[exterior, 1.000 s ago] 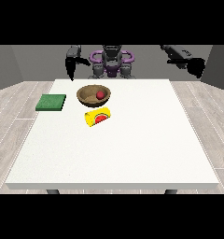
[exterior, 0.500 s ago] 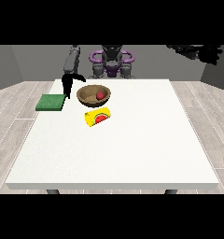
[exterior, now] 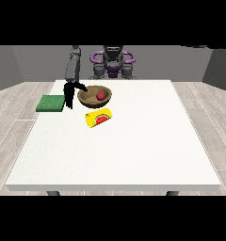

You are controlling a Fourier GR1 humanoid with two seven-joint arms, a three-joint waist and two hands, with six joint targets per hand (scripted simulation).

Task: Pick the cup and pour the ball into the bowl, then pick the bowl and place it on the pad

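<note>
my hand at the view's left (exterior: 69, 94) hangs down over the table (exterior: 133, 150) between the green pad (exterior: 51, 103) and the wooden bowl (exterior: 94, 95), one finger stretched toward the bowl's rim; i cannot tell whether it is open or closed. the red ball (exterior: 101, 96) lies in the bowl. the yellow cup (exterior: 98, 117) lies on its side just nearer than the bowl.

We see a brown bowl (exterior: 94, 96) holding a red ball (exterior: 101, 95) just beside the robot hand (exterior: 69, 92); a yellow cup (exterior: 99, 117) lies tipped nearer us; the green pad (exterior: 50, 103) lies flat beside the hand.
</note>
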